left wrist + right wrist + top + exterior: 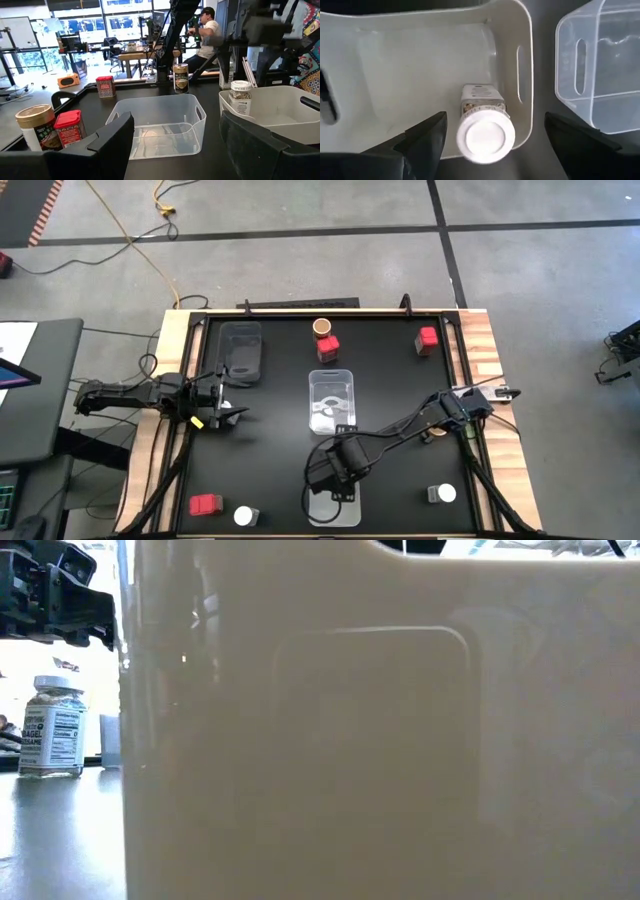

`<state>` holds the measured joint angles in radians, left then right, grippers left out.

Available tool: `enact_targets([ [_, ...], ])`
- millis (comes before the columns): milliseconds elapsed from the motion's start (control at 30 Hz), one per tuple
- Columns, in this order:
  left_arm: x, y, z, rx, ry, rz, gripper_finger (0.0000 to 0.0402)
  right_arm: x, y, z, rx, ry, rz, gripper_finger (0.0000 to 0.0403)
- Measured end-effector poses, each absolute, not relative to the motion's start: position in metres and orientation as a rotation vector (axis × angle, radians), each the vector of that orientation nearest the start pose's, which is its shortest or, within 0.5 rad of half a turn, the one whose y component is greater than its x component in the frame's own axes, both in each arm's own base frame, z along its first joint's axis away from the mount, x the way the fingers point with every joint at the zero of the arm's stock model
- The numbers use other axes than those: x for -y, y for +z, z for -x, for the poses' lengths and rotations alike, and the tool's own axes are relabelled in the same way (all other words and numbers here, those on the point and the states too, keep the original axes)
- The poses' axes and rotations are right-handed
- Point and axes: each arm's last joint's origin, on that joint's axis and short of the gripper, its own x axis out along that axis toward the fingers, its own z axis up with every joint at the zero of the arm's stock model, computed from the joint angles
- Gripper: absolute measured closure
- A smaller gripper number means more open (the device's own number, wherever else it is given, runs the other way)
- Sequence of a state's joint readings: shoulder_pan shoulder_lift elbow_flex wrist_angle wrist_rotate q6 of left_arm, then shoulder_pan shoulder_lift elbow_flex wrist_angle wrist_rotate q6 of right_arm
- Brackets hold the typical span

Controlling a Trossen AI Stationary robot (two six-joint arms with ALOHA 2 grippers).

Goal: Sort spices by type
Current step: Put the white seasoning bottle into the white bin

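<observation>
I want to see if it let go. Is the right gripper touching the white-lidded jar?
Apart. In the right wrist view, the right gripper is open, with gaps between both fingers and the jar in the tub.

The high view looks straight down on the whole black table (270, 450) and both arms. The low view sits at tabletop height, hard against a white tub's wall (380, 740) that blocks nearly everything. The left wrist view faces level across the table past the left gripper (172, 145) toward the middle tub (160, 125). The right wrist view looks steeply down, close above a white-lidded jar (485, 132) below the right gripper (495, 145); both wrist views share the middle tub.
</observation>
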<state>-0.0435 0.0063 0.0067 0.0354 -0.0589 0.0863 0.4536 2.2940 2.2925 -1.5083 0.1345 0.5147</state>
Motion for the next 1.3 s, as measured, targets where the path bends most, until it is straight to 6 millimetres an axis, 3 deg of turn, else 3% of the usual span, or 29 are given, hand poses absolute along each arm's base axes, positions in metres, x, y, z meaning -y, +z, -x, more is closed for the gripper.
enact_targets([
  [200,0.003,0.169,-0.098,0.035,0.017,-0.084,0.0120,-0.194,0.245,-0.403,-1.485,-0.101,0.038,0.0040],
  [433,0.003,0.169,-0.098,0.035,0.017,-0.085,0.0120,-0.191,0.241,-0.401,-1.523,-0.107,0.051,0.0043],
  [800,0.003,0.169,-0.098,0.035,0.017,-0.084,0.0120,-0.193,0.237,-0.401,-1.541,-0.080,0.014,0.0097],
  [1300,0.003,0.169,-0.098,0.035,0.017,-0.085,0.0120,-0.193,0.237,-0.401,-1.541,-0.054,0.039,0.0122],
])
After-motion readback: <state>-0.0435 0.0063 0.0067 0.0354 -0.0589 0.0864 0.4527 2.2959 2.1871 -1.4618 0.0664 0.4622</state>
